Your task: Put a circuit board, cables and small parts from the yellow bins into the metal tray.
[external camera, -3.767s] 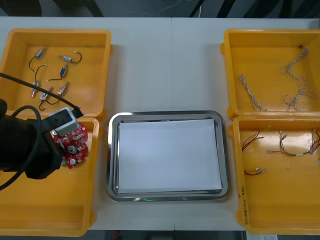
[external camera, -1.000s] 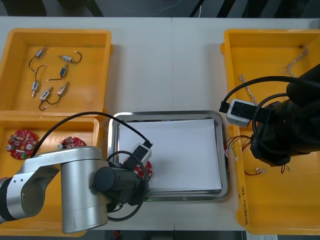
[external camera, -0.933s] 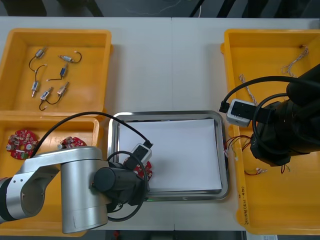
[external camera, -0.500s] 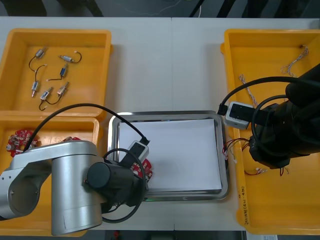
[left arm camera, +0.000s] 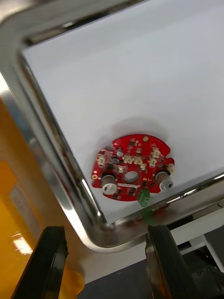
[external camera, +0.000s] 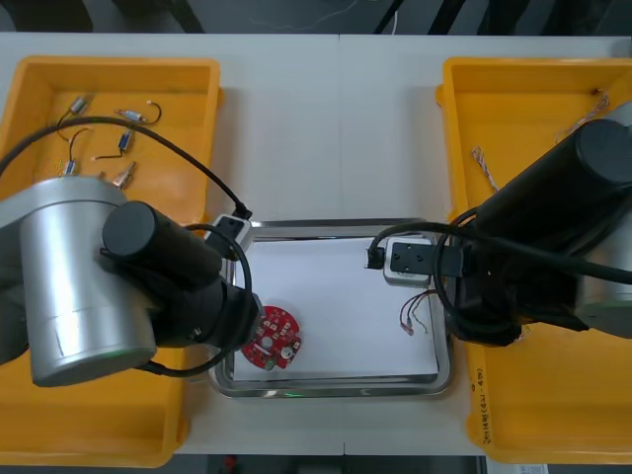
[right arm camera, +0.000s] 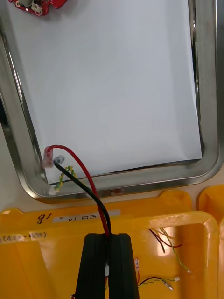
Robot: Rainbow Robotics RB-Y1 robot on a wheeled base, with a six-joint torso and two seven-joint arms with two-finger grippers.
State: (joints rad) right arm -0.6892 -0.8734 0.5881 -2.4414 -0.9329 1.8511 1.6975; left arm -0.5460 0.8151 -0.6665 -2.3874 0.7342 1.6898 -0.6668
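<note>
A round red circuit board (external camera: 274, 339) (left arm camera: 133, 168) lies flat on the white lining of the metal tray (external camera: 326, 228) (left arm camera: 60, 187), near its front left corner. My left gripper (left arm camera: 108, 261) hangs open above the tray's left rim, beside the board, fingers (left arm camera: 52, 261) wide apart and empty; the left arm (external camera: 118, 286) covers the near left bin. My right gripper (right arm camera: 108, 261) is shut on a red and yellow cable (right arm camera: 77, 175) (external camera: 415, 314). The cable dangles over the right part of the tray (right arm camera: 205, 93), its plug ends close to the rim. The board (right arm camera: 39, 5) lies far beyond those fingers.
Small metal parts (external camera: 128, 138) lie in the far left yellow bin (external camera: 207, 109). Twisted pale cables (external camera: 484, 163) lie in the far right bin. More red and yellow cables (right arm camera: 168, 243) remain in the near right bin (right arm camera: 163, 219), under my right arm (external camera: 543, 247).
The left gripper has let go of the circuit board, which now lies free in the tray, and the arm has pulled back. The right arm has carried its cable leftwards over the tray.
</note>
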